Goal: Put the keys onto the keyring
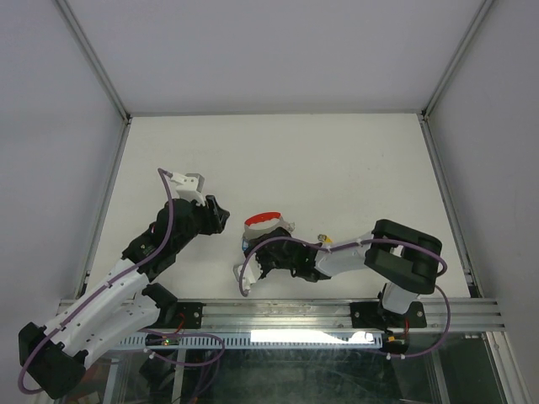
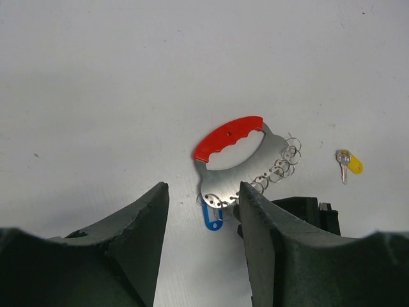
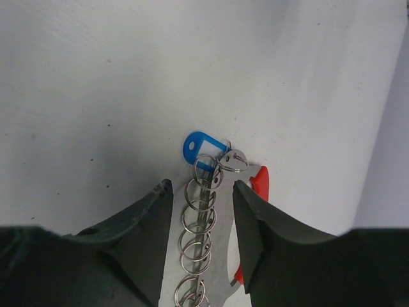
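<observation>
- The keyring [image 2: 230, 182] is laid flat on the surface [image 2: 96, 96], between the two arms, with its red tab [image 2: 229, 136] turned away from the left arm and its chain of rings [image 3: 197, 219] trailing to one side (a layout that leaves the rings reachable from above).
- The blue key [image 3: 190, 146] is seen at the far end of that chain, overlapped by a ring; whether it is threaded cannot be told.
- The yellow key [image 2: 351, 164] is left loose on the surface, apart from the keyring on the chain side, so it is judged not yet attached.
- The right tool [image 3: 202, 185] is set low over the keyring, its jaws part-spread and straddling the chain and metal plate lengthwise; a gap is visible on one side, so no pinch is shown (probably the keyring is about to be steadied).
- The right arm is reached across to the left, folded low over the surface.
- The left tool [image 2: 203, 192] is held spread and empty, hovering short of the keyring and pointed at it.
- The left arm is stretched forward and angled inward, raised off the surface.
</observation>
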Action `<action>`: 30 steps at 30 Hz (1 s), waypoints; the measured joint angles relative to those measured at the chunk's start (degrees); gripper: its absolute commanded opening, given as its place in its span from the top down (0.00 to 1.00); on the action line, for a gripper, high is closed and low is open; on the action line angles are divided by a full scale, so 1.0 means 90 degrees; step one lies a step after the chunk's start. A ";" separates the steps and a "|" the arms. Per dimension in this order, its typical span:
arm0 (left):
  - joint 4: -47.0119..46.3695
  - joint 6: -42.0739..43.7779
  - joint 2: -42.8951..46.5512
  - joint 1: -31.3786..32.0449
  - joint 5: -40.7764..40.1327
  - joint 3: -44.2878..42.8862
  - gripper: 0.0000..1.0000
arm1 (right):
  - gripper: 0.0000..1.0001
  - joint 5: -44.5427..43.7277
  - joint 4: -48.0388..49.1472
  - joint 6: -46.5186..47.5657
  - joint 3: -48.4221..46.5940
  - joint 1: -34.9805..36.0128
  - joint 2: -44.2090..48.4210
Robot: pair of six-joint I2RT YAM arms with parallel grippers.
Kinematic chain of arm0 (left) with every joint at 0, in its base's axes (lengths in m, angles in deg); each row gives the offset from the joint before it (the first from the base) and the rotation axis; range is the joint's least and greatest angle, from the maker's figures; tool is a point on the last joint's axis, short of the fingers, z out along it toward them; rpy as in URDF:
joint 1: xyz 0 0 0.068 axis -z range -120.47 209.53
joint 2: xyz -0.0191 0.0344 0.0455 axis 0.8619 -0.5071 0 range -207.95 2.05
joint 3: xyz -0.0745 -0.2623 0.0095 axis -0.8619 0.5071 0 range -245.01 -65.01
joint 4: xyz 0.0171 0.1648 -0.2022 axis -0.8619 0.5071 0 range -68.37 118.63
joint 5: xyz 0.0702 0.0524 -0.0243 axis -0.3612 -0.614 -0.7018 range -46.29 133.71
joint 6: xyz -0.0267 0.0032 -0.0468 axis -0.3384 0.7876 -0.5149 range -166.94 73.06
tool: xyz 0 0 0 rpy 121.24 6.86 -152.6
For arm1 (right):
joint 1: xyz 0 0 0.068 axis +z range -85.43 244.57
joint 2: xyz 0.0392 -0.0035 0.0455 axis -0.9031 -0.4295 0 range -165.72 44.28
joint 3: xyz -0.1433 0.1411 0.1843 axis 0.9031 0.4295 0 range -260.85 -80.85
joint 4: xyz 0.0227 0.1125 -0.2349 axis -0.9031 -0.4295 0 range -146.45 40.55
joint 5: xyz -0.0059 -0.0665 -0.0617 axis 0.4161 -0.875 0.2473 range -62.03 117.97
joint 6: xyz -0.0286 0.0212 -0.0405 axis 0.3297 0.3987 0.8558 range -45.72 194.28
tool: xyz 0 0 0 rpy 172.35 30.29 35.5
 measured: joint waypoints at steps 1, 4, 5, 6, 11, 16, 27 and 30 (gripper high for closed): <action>0.0000 0.0005 0.0007 0.0000 -0.0002 0.0000 0.53 | 0.57 -0.0078 0.0078 0.0102 0.0000 0.0017 -0.0049; 0.0012 0.0007 0.0039 0.0000 -0.0024 0.0000 0.53 | 0.58 -0.0238 0.0248 0.0316 0.0000 0.0039 -0.0148; 0.0015 0.0010 0.0046 0.0000 -0.0034 0.0000 0.53 | 0.59 -0.0294 0.0299 0.0384 0.0000 0.0039 -0.0180; 0.0017 0.0010 0.0046 0.0000 -0.0046 0.0000 0.53 | 0.59 -0.0323 0.0333 0.0425 0.0000 0.0041 -0.0202; 0.0029 0.0010 0.0061 0.0000 -0.0102 0.0000 0.53 | 0.62 -0.0423 0.0413 0.0580 0.0000 0.0056 -0.0299; 0.0058 0.0010 0.0078 0.0000 -0.0117 0.0000 0.53 | 0.63 -0.0447 0.0449 0.0629 0.0000 0.0109 -0.0357; 0.0104 0.0010 0.0083 0.0000 -0.0117 0.0000 0.53 | 0.65 -0.0449 0.0542 0.0614 0.0000 0.0318 -0.0408; 0.0112 0.0010 0.0085 0.0000 -0.0117 0.0000 0.53 | 0.67 -0.0500 0.0644 0.0622 -0.0015 0.0328 -0.0486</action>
